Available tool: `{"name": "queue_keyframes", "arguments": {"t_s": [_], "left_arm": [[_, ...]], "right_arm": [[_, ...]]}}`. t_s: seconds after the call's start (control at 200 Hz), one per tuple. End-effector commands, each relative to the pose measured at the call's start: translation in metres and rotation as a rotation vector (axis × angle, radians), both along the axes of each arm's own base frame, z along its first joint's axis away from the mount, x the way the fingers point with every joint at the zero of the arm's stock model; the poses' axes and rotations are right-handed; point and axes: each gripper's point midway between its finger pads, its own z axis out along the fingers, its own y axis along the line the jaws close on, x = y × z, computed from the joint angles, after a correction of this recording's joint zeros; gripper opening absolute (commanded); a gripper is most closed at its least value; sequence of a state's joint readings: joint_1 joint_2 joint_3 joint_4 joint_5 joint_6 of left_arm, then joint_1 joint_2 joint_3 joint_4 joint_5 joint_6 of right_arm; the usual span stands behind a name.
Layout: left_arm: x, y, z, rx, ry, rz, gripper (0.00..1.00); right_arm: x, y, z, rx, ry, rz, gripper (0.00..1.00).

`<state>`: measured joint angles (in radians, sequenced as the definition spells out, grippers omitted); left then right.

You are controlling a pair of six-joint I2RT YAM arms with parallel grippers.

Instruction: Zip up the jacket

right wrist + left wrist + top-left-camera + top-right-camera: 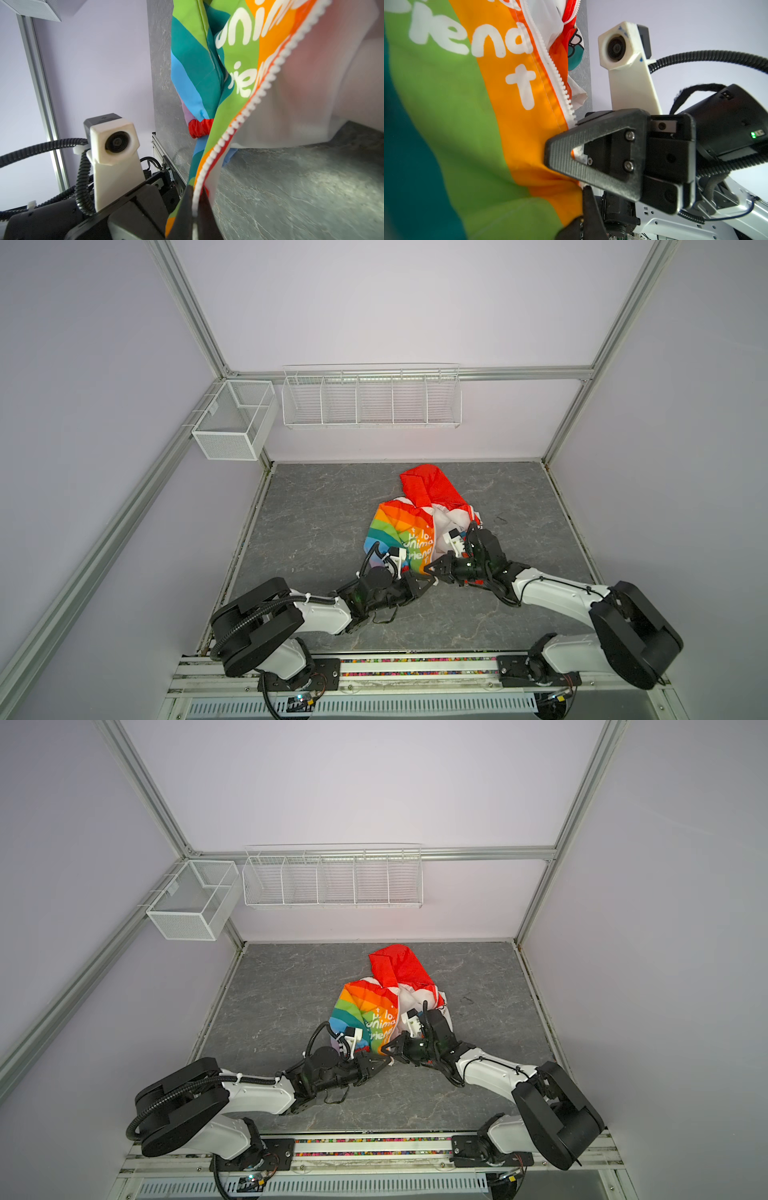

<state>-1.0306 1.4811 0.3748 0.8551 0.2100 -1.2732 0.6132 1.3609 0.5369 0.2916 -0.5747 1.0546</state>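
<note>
The jacket (399, 531) (365, 1011) lies crumpled mid-table, with its red hood (428, 485) toward the back wall. The rainbow half with white lettering faces up, and the white half is bunched under the right arm. Both grippers meet at the rainbow half's near bottom corner. My left gripper (435, 582) (582, 220) is shut on the orange hem fabric. My right gripper (427, 570) (194, 207) is shut on the white zipper edge (259, 93) of that half. The zipper teeth (554, 68) run free and unjoined up from the grip. A red cuff (200, 127) shows behind the fabric.
The grey marbled tabletop (316, 510) spreads all round the jacket. A white wire rack (372, 400) hangs on the back wall, and a white mesh box (232, 418) hangs at the back left corner. Aluminium frame posts line the table's sides.
</note>
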Motion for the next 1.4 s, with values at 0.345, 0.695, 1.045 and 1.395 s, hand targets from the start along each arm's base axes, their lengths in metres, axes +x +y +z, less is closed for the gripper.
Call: {"name": "queue_keyframes", "arguments": {"t_s": [0.345,0.695,1.045,1.395], "left_arm": [[-0.001,-0.001,0.014,-0.018,-0.029,0.000,0.22],[0.002,0.005,0.011,-0.019,-0.018,0.033,0.35],[0.004,0.008,0.007,-0.033,-0.005,0.053,0.29],[0.001,-0.006,0.016,-0.076,-0.021,-0.003,0.11]], "right_arm": [[0.001,0.006,0.012,0.042,-0.036,0.019,0.06],[-0.006,0.000,0.010,0.039,-0.038,0.017,0.06],[-0.008,-0.003,0.007,0.033,-0.036,0.016,0.06],[-0.007,-0.001,0.008,0.035,-0.036,0.016,0.06]]}}
